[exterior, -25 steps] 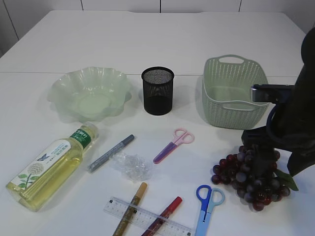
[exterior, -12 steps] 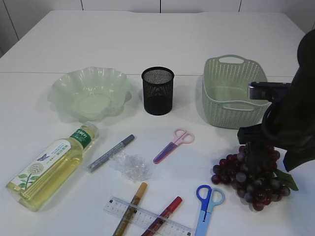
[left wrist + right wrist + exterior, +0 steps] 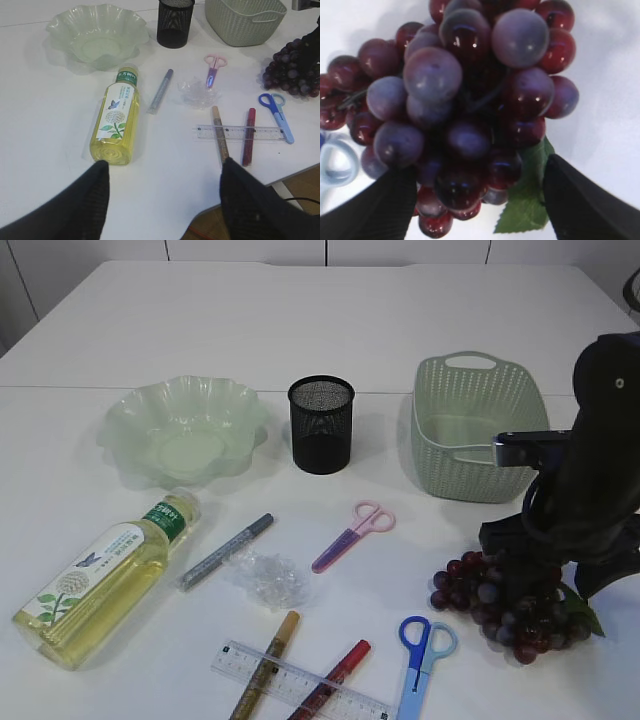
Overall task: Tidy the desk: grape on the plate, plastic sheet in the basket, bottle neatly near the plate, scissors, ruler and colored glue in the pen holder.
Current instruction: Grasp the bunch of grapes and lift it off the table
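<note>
The right claw (image 3: 470, 195) sits low over the grapes (image 3: 505, 600) at the table's (image 3: 300, 310) right front, fingers spread wide on either side of the bunch, not closed on it. The left claw (image 3: 162, 200) hangs wide apart above the near edge, by the bottle (image 3: 117, 120). The plate (image 3: 183, 428) sits far left.

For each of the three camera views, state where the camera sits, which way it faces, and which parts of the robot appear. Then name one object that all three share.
Exterior: front of the desk, slanting down; right arm over the grapes.
Left wrist: high above the near-left edge, facing across the desk; left tool open, fingertips at the bottom.
Right wrist: just above the grapes, facing down; right tool open astride them.
Shared: the grapes.
</note>
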